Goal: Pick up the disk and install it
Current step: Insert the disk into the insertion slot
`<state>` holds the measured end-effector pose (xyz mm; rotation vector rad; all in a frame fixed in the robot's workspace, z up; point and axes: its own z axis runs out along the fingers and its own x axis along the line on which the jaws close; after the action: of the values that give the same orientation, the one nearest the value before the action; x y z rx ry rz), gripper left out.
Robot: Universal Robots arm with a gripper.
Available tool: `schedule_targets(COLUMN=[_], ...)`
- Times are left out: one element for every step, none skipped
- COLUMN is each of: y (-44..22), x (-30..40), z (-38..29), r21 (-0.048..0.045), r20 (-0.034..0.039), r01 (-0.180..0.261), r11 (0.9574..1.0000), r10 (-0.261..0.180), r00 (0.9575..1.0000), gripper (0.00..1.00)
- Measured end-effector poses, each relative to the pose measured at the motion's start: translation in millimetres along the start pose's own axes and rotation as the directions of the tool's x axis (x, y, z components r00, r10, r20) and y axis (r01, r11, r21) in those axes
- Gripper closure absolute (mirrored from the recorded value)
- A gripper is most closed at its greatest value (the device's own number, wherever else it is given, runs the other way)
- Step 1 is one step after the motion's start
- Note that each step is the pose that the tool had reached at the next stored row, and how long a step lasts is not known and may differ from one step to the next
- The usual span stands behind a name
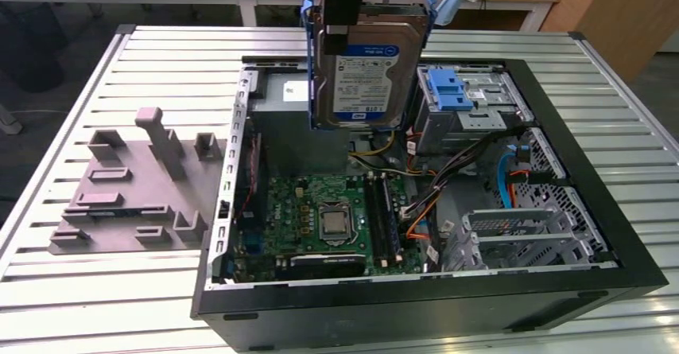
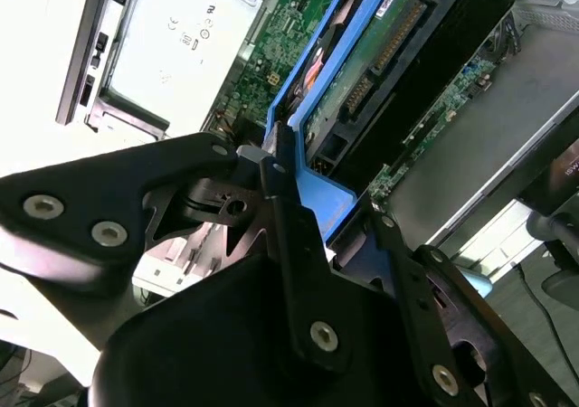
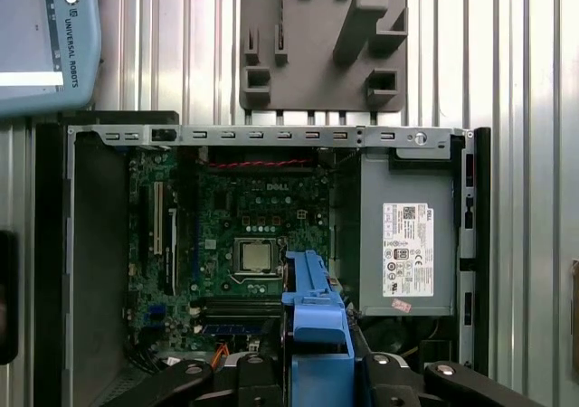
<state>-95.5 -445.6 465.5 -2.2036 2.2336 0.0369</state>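
A ribbed silver metal bench (image 1: pixel 127 306) carries everything. On it lies a black computer tower case (image 1: pixel 424 310), on its side with the side panel off, so the inside is open from above. Just beside the case, toward the exterior view's left, sits a flat grey plastic fixture plate (image 1: pixel 127 203) with several upright blocks.

Inside the case, a grey metal box with a small white sticker (image 3: pixel 407 244) fills one corner. A green circuit board (image 1: pixel 308 211) with a square silver processor (image 1: pixel 333 220) at its middle lies flat on the case floor. A silver metal drive cage (image 1: pixel 483 119) stands in the far corner toward the exterior view's right, with a narrow blue ribbed plastic latch (image 1: pixel 459 91) on top.

The flat silver-grey disk (image 1: pixel 371 75), with a blue-and-white label and a blue plastic carrier frame along its edges, hangs upright in the air above the far part of the open case, clear of its floor. In the exterior view it is in front of the grey box, with the drive cage just beside it.

The black end effector (image 2: pixel 317 199) is closed on the disk's upper end, with its fingers (image 2: pixel 276 167) pressed against the blue frame from either side.
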Motion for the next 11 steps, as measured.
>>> schedule_targets(y=[0.0, -0.1, -0.1, -0.1, -0.1, -0.1, -0.2, -0.2, -0.1, -0.2, -0.2], x=[0.0, 0.0, 0.0, 0.0, 0.0, 0.0, 0.1, 0.2, 0.5, 1.0, 1.6], z=[0.0, 0.0, 0.0, 0.0, 0.0, 0.0, 0.0, 0.0, -0.1, 0.0, 0.0], r21=[0.0000, 0.0000, -0.0001, 0.0000, 0.0000, 0.0000, 0.0000, 0.0000, -0.0001, 0.0000, 0.0000], r20=[0.0000, 0.0000, 0.0000, -0.0001, 0.0000, -0.0001, -0.0001, -0.0001, -0.0001, -0.0001, 0.0000], r01=[0.000, 0.000, 0.000, 0.000, 0.000, 0.000, 0.000, 0.000, 0.000, 0.000, 0.000], r11=[1.0000, 1.0000, 1.0000, 1.0000, 1.0000, 1.0000, 1.0000, 1.0000, 1.0000, 1.0000, 1.0000], r10=[0.000, 0.000, 0.000, 0.000, 0.000, 0.000, 0.000, 0.000, 0.000, 0.000, 0.000], r00=[1.0000, 1.0000, 1.0000, 1.0000, 1.0000, 1.0000, 1.0000, 1.0000, 1.0000, 1.0000, 1.0000], gripper=[0.64, 0.64, 0.64, 0.64, 0.64, 0.64, 0.64, 0.64, 0.64, 0.64, 0.64])
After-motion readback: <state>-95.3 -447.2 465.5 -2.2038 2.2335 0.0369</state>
